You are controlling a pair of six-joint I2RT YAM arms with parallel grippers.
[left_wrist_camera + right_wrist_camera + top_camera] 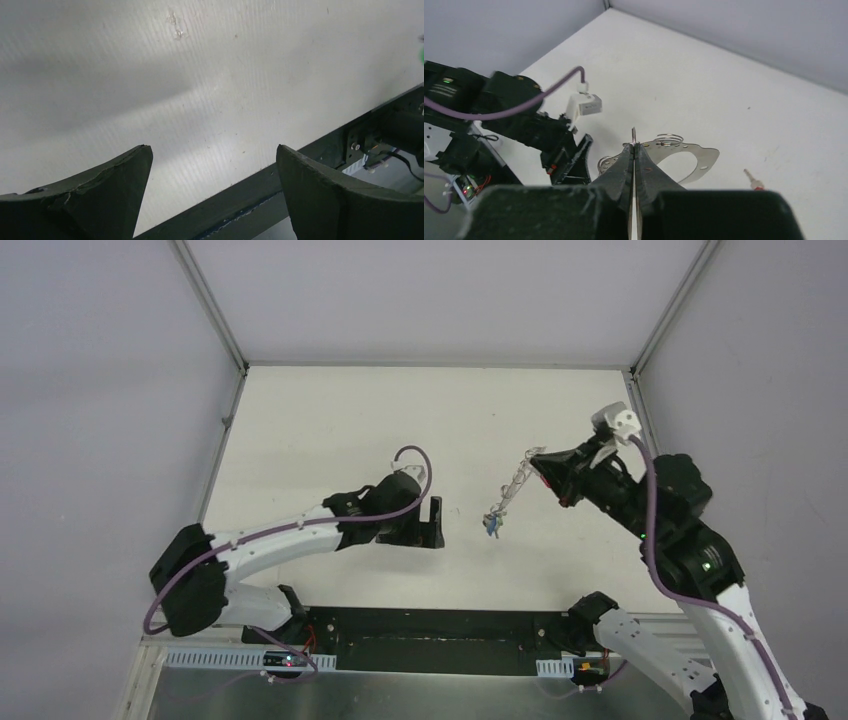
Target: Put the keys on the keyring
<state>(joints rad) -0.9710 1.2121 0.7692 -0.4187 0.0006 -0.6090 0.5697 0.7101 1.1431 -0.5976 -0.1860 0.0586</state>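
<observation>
**Left arm.** Reaches from its base at the near left corner in a low arc toward the table's middle, forearm nearly level. The left gripper (432, 523) points to the right, close above the white table (330, 430). Fingers (110, 190) stand wide apart with nothing between them. Its wrist view shows bare tabletop and the dark rail (260, 192) at the near edge.

**Right arm.** Rises from the near right corner, elbow bent high by the right wall, forearm turned back toward the centre. The right gripper (537, 462) is raised above the table and aims left. Fingers pressed together on the thin wire of the keyring (515, 485), which shows edge-on between the tips in the wrist view.

**Keyring.** Held off the table and slanting down and left from the right fingertips, well apart from the left gripper.

**Keys.** A small cluster (492, 524) hangs at the ring's low end, one with a blue head; the rest are too small to tell apart.

**Other items, right wrist view.** A flat silvery plate (704, 159) with a large hole sits just past the fingertips, a wire coil (669, 136) at its top. A small red-tipped item (754, 181) lies on the table; I cannot tell whether it is a key.
</observation>
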